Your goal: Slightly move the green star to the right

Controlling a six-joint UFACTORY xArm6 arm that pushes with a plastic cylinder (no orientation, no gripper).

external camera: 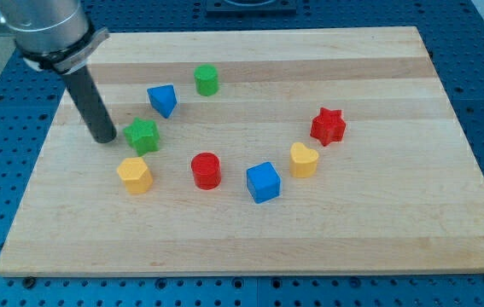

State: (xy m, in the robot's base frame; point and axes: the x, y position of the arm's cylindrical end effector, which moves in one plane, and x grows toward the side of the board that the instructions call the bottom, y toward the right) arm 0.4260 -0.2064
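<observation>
My tip (104, 139) resting on desk (250, 247), just left of green star (142, 136); contact hard to confirm from here. No jaws on this rod, so no jaw state to report. I'm seeing arm housing cut off at view's top left. Yellow block (134, 175) sitting below star, blue block (163, 100) above-right; exact shapes unclear.

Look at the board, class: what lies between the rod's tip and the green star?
Nothing. In the camera view my tip sits just left of the green star, with only a sliver of bare board between them.
</observation>
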